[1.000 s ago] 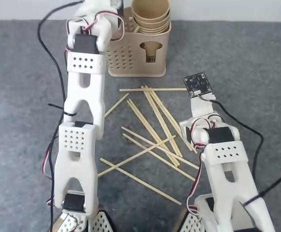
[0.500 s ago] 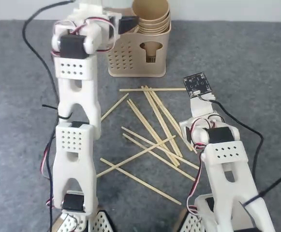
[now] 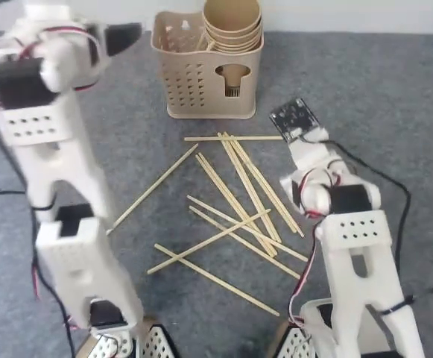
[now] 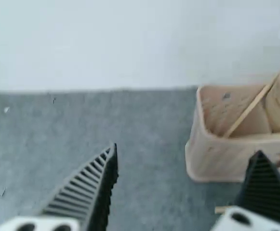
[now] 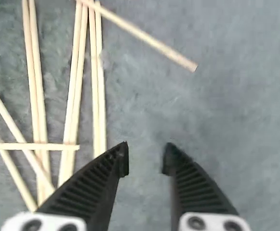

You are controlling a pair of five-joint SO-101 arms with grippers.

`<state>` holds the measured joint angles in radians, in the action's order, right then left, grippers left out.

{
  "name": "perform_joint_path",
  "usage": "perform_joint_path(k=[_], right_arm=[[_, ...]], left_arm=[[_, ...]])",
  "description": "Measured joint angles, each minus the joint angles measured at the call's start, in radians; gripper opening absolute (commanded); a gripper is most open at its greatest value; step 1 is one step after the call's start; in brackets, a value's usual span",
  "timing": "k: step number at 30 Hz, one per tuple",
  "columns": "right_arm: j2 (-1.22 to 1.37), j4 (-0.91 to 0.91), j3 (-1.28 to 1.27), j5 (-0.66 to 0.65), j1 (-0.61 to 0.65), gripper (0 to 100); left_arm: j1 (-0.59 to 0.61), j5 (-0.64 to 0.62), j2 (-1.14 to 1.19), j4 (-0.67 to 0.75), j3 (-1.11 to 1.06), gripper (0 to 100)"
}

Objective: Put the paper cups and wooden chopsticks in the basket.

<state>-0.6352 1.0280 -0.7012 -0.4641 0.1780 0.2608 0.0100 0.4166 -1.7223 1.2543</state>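
Tabletop [image 3: 395, 89]: grey, carpet-like; is carrying everything.
L arm [image 3: 59, 149]: was over the basket's left compartment a sec ago; is now swinging out toward the tabletop's left edge, well apart from the basket. Looks like a drop-off just finished and it's pulling back.
R arm [image 3: 354, 246]: is barely shifting, wrist turned a bit; is hanging over the right side of the scatter.
Basket [image 3: 201, 89]: is standing upright at the back, 2 compartments.
Paper cups [image 3: 233, 22]: are sitting stacked in the right compartment; cup part looks done.
L tool [image 4: 178, 192]: jaws spread wide, nothing betw. them.
R tool [image 5: 145, 156]: jaws a little apart, holding nothing, hovering low just beside a bundle of sticks.
Wooden chopsticks [image 3: 238, 201]: a dozen or so are lying crossed on the tabletop in front of the basket; most of the job is still waiting.
Binned chopstick [image 4: 248, 110]: is leaning in the left compartment.
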Motion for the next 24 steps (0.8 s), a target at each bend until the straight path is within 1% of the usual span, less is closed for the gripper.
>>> perform_joint_path(k=[7,12,17,19,21,24], right_arm=[[0.247,0.057,0.264,-0.232,0.000,14.1],[0.493,0.107,0.468,-0.445,-0.002,14.1],[0.710,0.180,0.597,-0.740,0.032,14.1],[0.783,0.201,0.638,-0.833,0.049,14.1],[0.850,0.215,0.692,-0.898,0.064,14.1],[0.941,0.221,0.790,-0.937,0.075,15.1]], left_arm=[[0.029,0.000,-0.330,0.000,-0.551,39],[0.034,0.000,-0.525,0.015,-0.928,39],[0.061,0.000,-0.683,0.164,-1.275,39],[0.072,0.000,-0.749,0.221,-1.401,39],[0.078,0.000,-0.821,0.262,-1.519,39],[0.078,0.000,-0.924,0.313,-1.677,39]])
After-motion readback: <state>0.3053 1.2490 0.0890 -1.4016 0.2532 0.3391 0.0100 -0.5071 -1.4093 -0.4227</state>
